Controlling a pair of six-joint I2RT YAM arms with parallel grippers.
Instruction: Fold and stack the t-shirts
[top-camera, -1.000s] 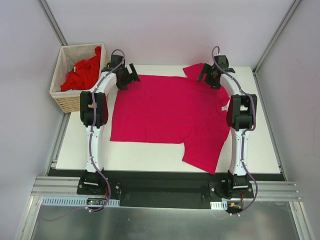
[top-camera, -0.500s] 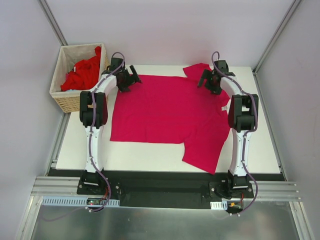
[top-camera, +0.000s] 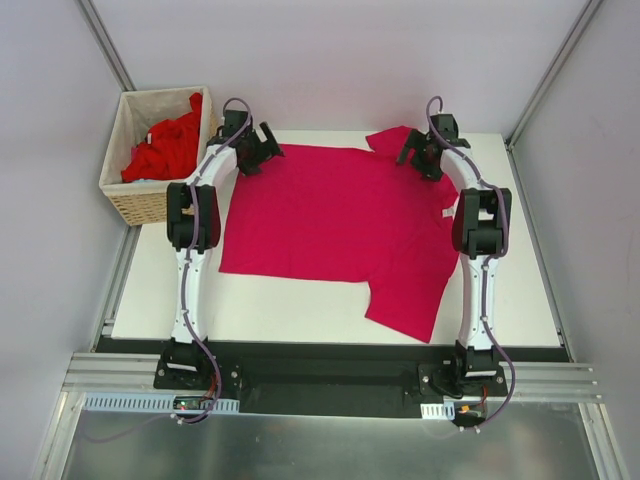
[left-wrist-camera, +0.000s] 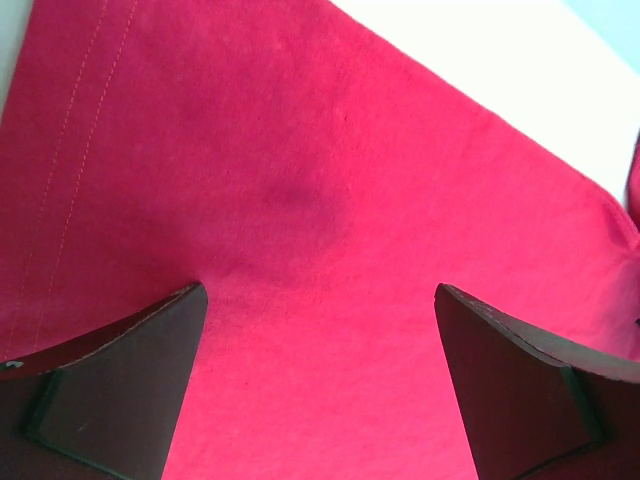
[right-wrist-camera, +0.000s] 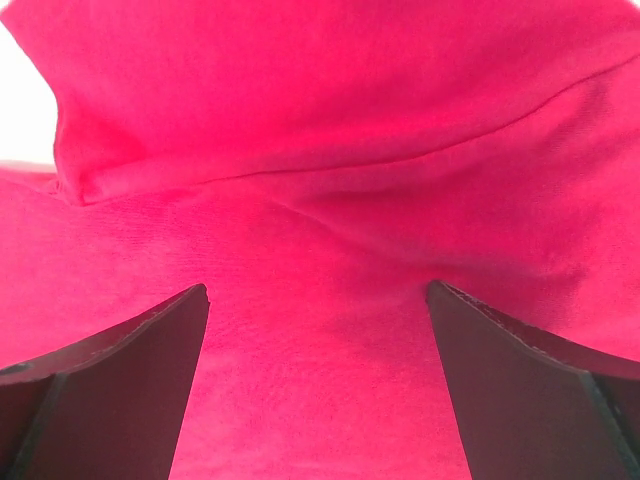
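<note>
A magenta-crimson t-shirt (top-camera: 340, 220) lies spread flat on the white table (top-camera: 300, 315), one sleeve pointing toward the near edge and another folded at the far right corner. On its far left corner presses my left gripper (top-camera: 264, 148), open, with only flat cloth (left-wrist-camera: 320, 250) and a stitched hem between its fingers. My right gripper (top-camera: 412, 152) is open above the far right shoulder, where a sleeve fold (right-wrist-camera: 300, 130) bunches in front of the fingers. Brighter red t-shirts (top-camera: 165, 145) lie heaped in the basket.
A woven wicker basket (top-camera: 135, 195) stands off the table's far left corner, close to the left arm. Grey walls with metal posts close in the back and sides. A bare strip of table runs along the near edge.
Both grippers have shifted slightly toward the far edge over the shirt's corners. The shirt's near left hem has drawn a little away from the near edge. Both stay open.
</note>
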